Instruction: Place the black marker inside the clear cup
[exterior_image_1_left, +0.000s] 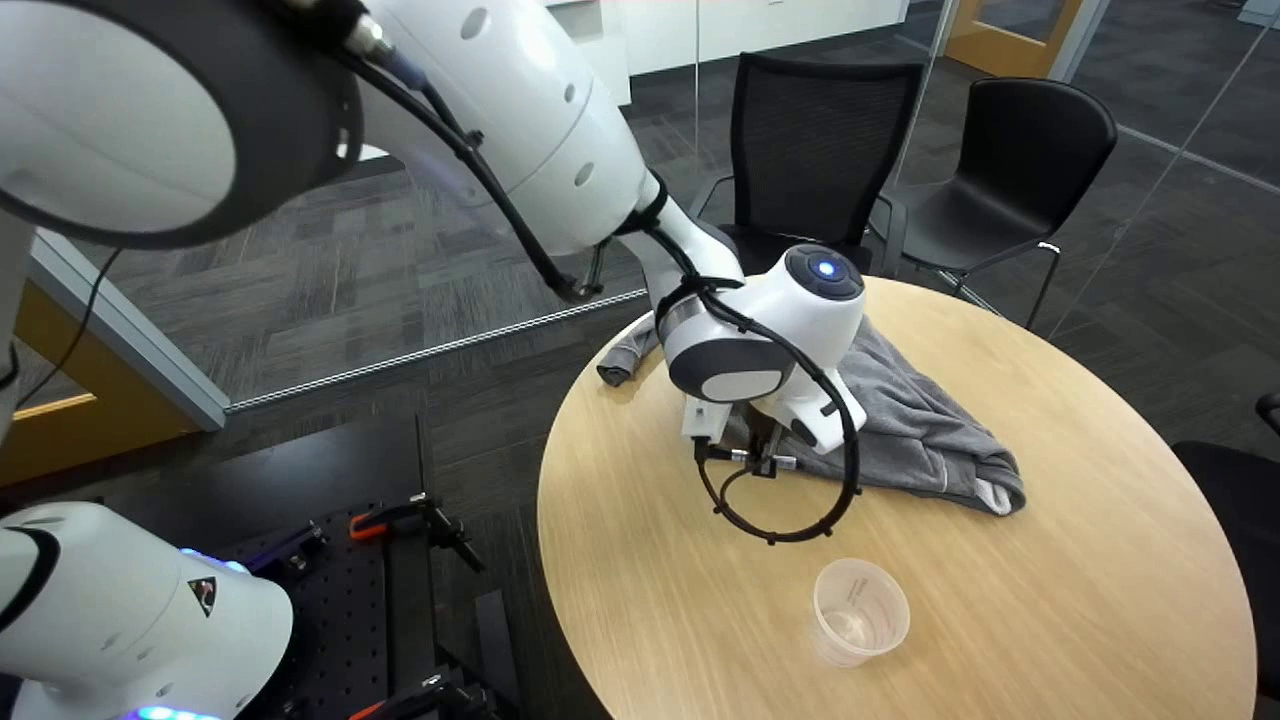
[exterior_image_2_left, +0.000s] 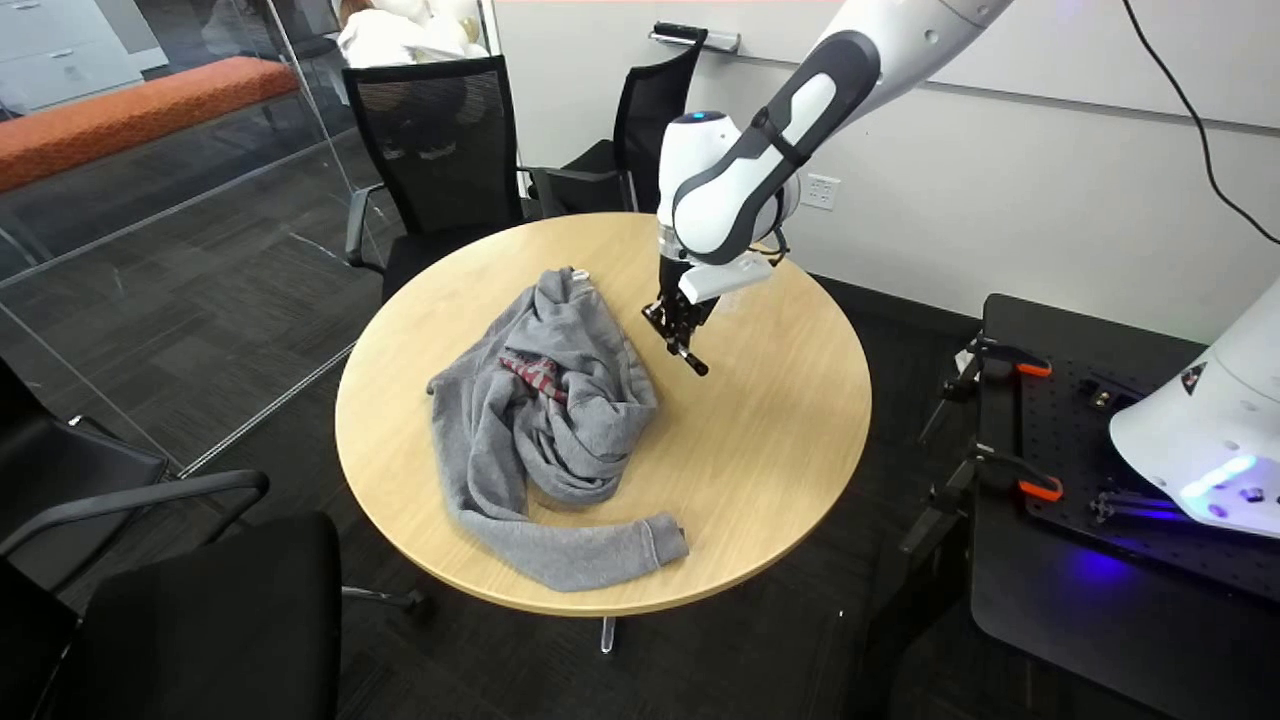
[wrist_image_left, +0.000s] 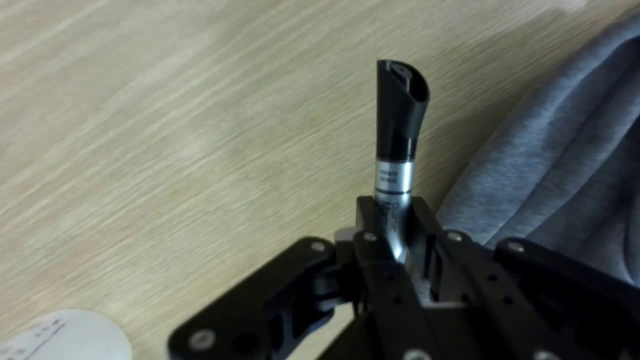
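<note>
Arm (exterior_image_2_left: 815, 105) slants down, pincer (wrist_image_left: 392, 212) clamping 1 marker (wrist_image_left: 400, 117).

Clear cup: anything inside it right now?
Nothing visible inside the clear cup: its bottom and faint marks on the wall show through the open mouth. The black marker is clamped in the gripper. In an exterior view, the robot's white wrist part covers some of the cup.

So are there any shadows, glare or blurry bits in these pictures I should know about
In the wrist view, a bright glint on the black marker, whose small lettering is too soft to read fully, and a soft shadow on the table along the grey cloth; in both exterior views, bluish glare on the robot base.
</note>
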